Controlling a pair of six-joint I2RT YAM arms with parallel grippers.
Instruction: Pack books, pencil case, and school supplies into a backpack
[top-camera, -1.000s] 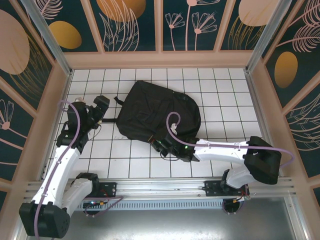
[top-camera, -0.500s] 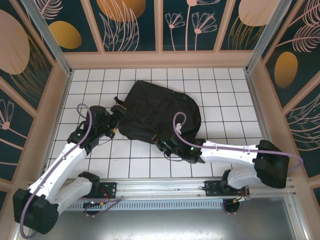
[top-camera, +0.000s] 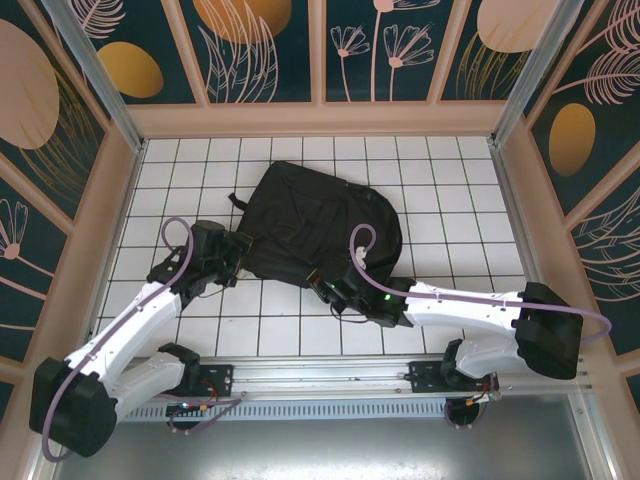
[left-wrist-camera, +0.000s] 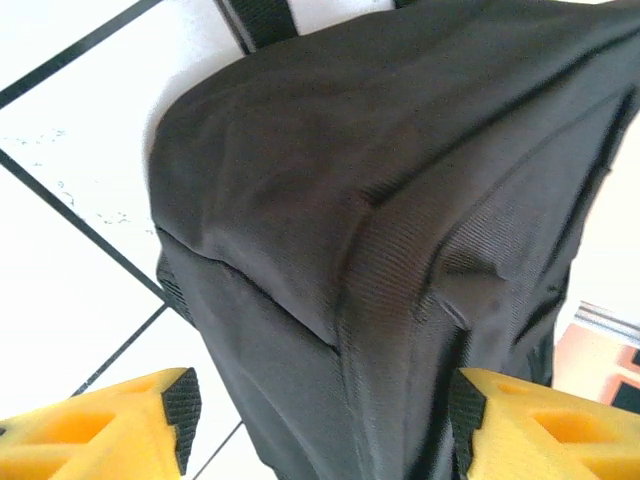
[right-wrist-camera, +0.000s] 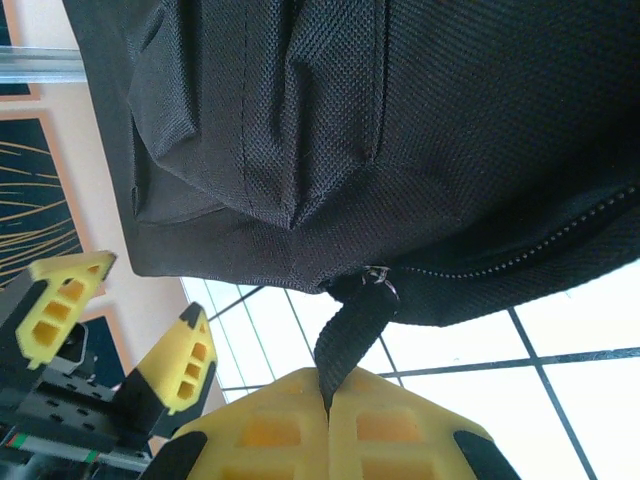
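The black backpack (top-camera: 318, 218) lies flat in the middle of the white tiled table. My left gripper (top-camera: 236, 252) is at its left corner. In the left wrist view its yellow fingers (left-wrist-camera: 120, 425) stand open on either side of that corner of the backpack (left-wrist-camera: 380, 200), with fabric between them. My right gripper (top-camera: 325, 290) is at the backpack's near edge. It is shut on the black zip pull strap (right-wrist-camera: 357, 325), which hangs from the slider under the backpack (right-wrist-camera: 350, 120). The books, pencil case and school supplies are out of view.
Bare white tiles (top-camera: 440, 190) surround the backpack. A loose strap (top-camera: 237, 200) sticks out at its far left. Patterned walls (top-camera: 70, 200) close in three sides, and a metal rail (top-camera: 330, 375) runs along the near edge.
My left arm has swung right from the table's left side to the backpack's left corner, and its jaws have narrowed. My right gripper keeps its hold on the zip pull, shifted slightly.
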